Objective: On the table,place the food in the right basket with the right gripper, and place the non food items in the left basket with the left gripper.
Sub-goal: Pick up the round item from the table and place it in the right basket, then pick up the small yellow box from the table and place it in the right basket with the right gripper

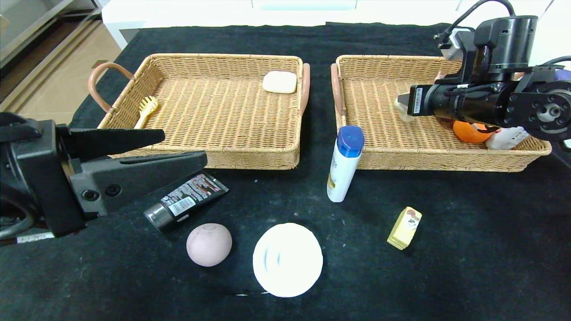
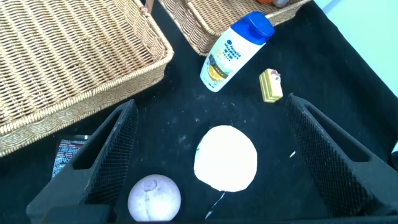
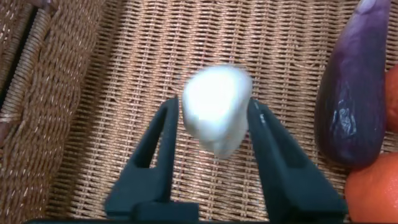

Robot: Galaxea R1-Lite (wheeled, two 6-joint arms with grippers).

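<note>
My right gripper [image 1: 403,107] hangs over the right basket [image 1: 379,160] and is opening to let go of the cream-white bun [image 3: 216,109] above the wicker floor. My left gripper [image 1: 185,145] is open and empty above the table's [image 1: 468,249] front left. Between its wide-apart fingers [image 2: 115,146] in the left wrist view lie the round white dish [image 2: 225,157] and the pinkish-mauve bun [image 2: 154,198]. On the table lie the black tube [image 1: 187,200], pinkish-mauve bun [image 1: 208,244], white dish [image 1: 287,260], white bottle with blue cap [image 1: 343,165] and yellow cake slice [image 1: 405,227].
The left basket [image 1: 250,156] holds a cream bar [image 1: 279,82] and a yellow brush [image 1: 147,109]. The right basket holds an orange [image 1: 468,131], a purple eggplant [image 3: 357,93] and a white bottle [image 1: 506,138] under my right arm.
</note>
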